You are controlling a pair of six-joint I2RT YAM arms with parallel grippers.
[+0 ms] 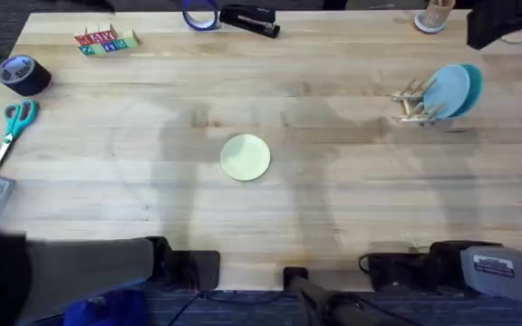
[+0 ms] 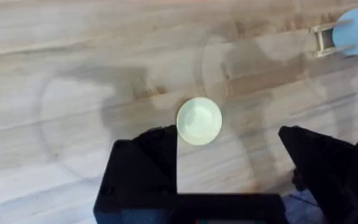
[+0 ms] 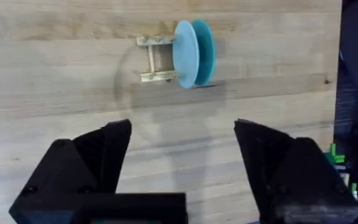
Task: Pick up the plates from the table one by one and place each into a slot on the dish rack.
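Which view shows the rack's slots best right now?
The right wrist view: the rack lies unobstructed, its dowels distinct, with two blue plates standing in its far end. The overhead view shows the rack small and partly covered by the plates. The left wrist view catches only a piece of it at the edge.

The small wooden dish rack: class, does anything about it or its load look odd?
Slightly. The small wooden dowel dish rack holds two blue round plates bunched upright at one end, overhanging it. Its other slots are bare.
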